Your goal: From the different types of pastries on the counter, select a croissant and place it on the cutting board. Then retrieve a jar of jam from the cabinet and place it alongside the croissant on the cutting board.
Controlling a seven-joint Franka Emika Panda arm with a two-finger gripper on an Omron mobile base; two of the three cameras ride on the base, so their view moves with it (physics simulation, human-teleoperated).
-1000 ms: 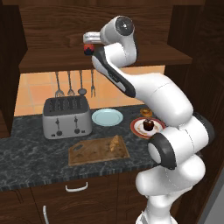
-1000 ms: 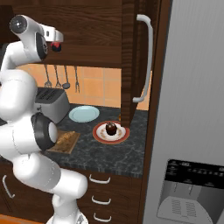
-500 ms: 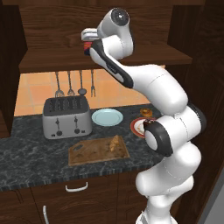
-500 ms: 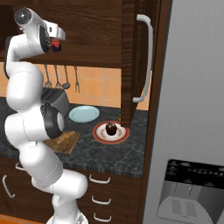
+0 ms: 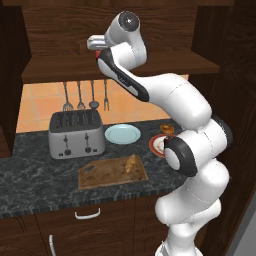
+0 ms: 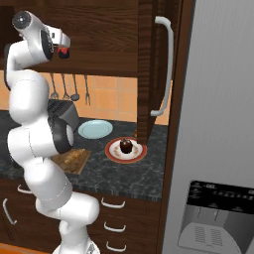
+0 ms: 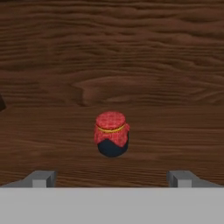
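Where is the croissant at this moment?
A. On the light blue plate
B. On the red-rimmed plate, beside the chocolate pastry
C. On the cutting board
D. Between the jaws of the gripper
C: in the left base view the croissant lies on the cutting board, near its right end, while the gripper is up at the cabinet shelf with open jaws facing the jar of jam.

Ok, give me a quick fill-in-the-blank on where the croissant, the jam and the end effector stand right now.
1. The croissant lies on the ____.
2. The jar of jam stands on the cabinet shelf, straight ahead of the ____ end effector.
3. The dark chocolate pastry sits on a ____-rimmed plate.

Missing words: cutting board; open; red
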